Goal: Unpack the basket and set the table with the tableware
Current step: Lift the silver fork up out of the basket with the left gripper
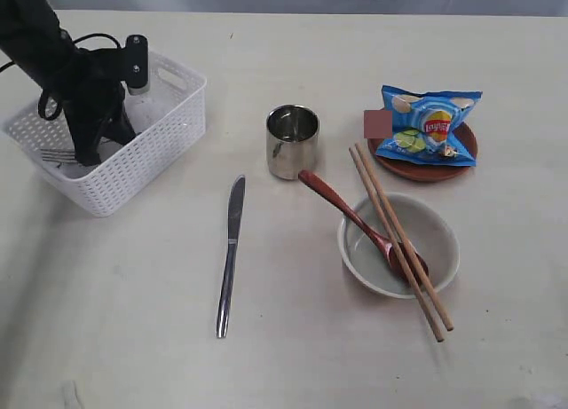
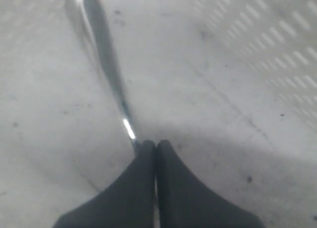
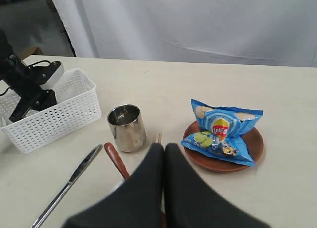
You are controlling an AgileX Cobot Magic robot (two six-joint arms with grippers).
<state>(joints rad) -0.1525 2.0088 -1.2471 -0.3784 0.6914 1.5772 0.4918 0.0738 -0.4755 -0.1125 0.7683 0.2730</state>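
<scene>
While the left arm (image 1: 53, 54) angles steeply down into the basket (image 1: 142, 165), which sits on the left side of the table (image 1: 115, 338) in the exterior view, the left gripper (image 1: 89, 150) is low inside it, near the floor. That view hides the jaw state behind the arm and lattice wall, and only a few steel tines poke out beside the gripper. Left wrist view fills that in: black fingertips (image 2: 143, 156) are pressed together, pinching the neck of the fork (image 2: 106, 65), whose handle lies flat on the basket floor and runs away from the tips. The perforated wall is alongside. Right gripper (image 3: 164, 148) shows only in its own wrist view. Jaws are closed tip to tip with nothing between them, raised above the table and aimed across at the laid-out items. That view also shows the basket and left arm from the other side. Out on the table: knife (image 1: 231, 249) lying alone near the middle, cup (image 1: 292, 141) upright just beyond it, bowl (image 1: 444, 240) to the right with the spoon (image 1: 342, 209) and chopsticks (image 1: 395, 240) resting across it, plate (image 1: 426, 171) behind the bowl carrying the chip bag (image 1: 433, 125).
</scene>
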